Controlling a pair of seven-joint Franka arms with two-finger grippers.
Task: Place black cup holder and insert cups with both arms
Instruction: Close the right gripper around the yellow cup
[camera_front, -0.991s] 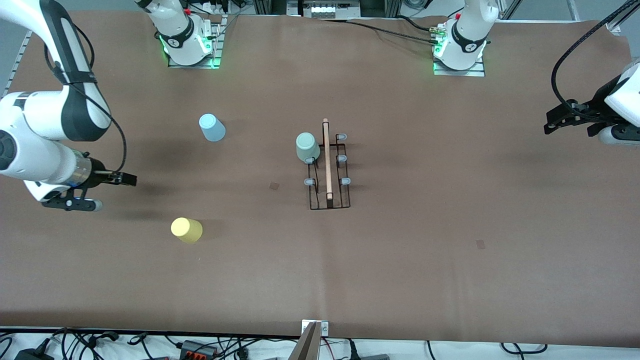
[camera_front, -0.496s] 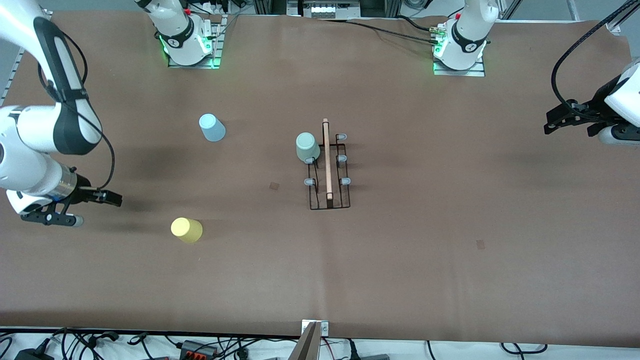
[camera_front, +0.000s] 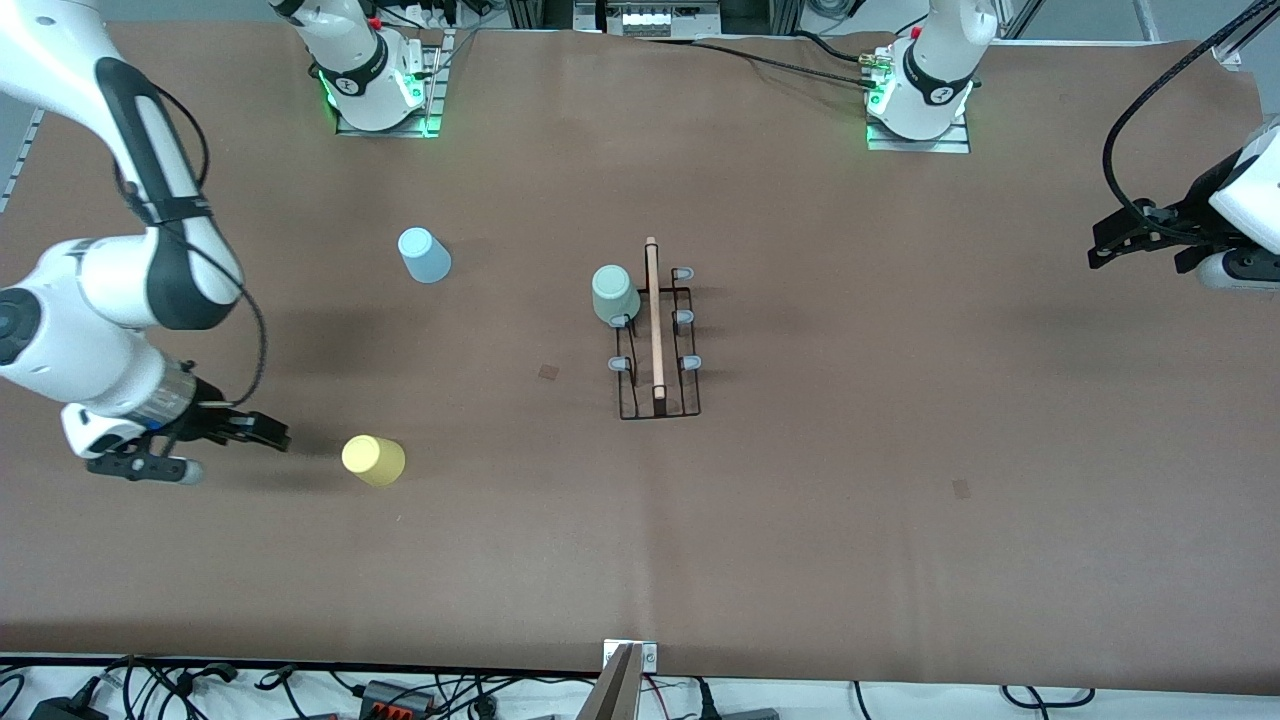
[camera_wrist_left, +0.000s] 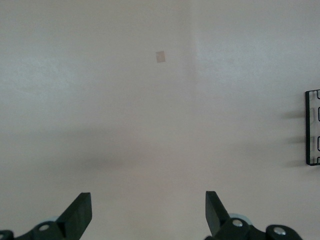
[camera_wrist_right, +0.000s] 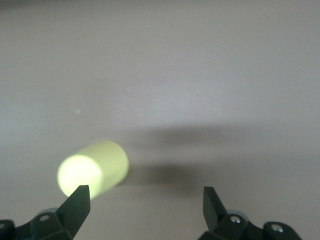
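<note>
I have the brown desk (camera_front: 800, 520) wide in view, both arms out at its ends. The right arm (camera_front: 90, 300) leans over its end of the desk; the left arm (camera_front: 1240, 215) waits at the other end, well apart from everything.

The black cup holder (camera_front: 657, 340) stands mid-desk, wooden rod handle running toward my front camera. The grey-green cup (camera_front: 614, 295) sits upside down on one of its pegs, on the side toward the right arm's end. The light blue cup (camera_front: 424, 255) stands on the desk, farther from the front camera than the yellow cup (camera_front: 373, 461), which lies nearer the right arm's end.

Right pincer (camera_front: 262, 434): jaws spread wide, nothing held, well above the desk and still short of the yellow cup, pointed nearly straight down, not touching. In the right wrist view the yellow cup (camera_wrist_right: 92, 169) lies just ahead of one finger (camera_wrist_right: 77, 204).

Left pincer (camera_front: 1125, 240): jaws wide apart, empty, over bare desk, with only an edge of the holder (camera_wrist_left: 312, 127) showing in its wrist view.
</note>
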